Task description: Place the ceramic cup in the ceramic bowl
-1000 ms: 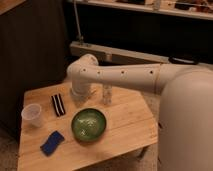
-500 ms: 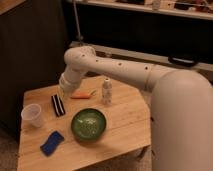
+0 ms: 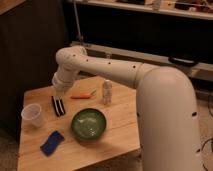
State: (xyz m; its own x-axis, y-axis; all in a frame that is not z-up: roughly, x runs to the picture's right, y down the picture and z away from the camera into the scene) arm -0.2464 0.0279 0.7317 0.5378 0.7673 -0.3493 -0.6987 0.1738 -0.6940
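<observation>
arm [image 3: 115, 75]: white, rounded, thick | small dark dots along shell | pincer [image 3: 58, 106]: white fingers, below the wrist

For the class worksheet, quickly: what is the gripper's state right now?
Gripper: over the table, between cup and bowl; open or closed cannot be told.

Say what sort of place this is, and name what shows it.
Likely a robot lab or workshop: a wooden table set with a cup and green bowl, a metal rail and shelf behind. The gripper hangs between cup and bowl.
</observation>
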